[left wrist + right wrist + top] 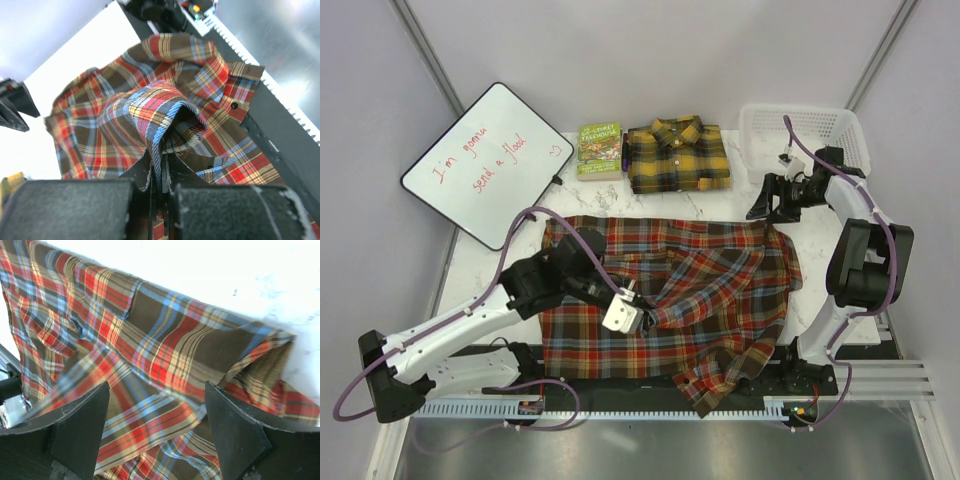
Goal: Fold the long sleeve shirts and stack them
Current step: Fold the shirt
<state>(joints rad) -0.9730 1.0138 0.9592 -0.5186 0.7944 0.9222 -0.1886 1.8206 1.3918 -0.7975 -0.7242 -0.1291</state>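
The red-brown plaid shirt point(690, 290) lies spread and rumpled across the middle of the table, one part hanging over the near edge. My left gripper point(638, 318) is shut on a fold of it point(162, 125) near its middle. The yellow and black shirt point(676, 154) lies folded at the back. My right gripper point(766, 203) is open and empty, hovering just above the red-brown shirt's far right corner point(165, 355).
A small green book point(599, 150) lies left of the yellow shirt. A whiteboard point(488, 163) with red writing sits at the back left. A white basket point(806, 140) stands at the back right. A black rail point(280, 150) runs along the near edge.
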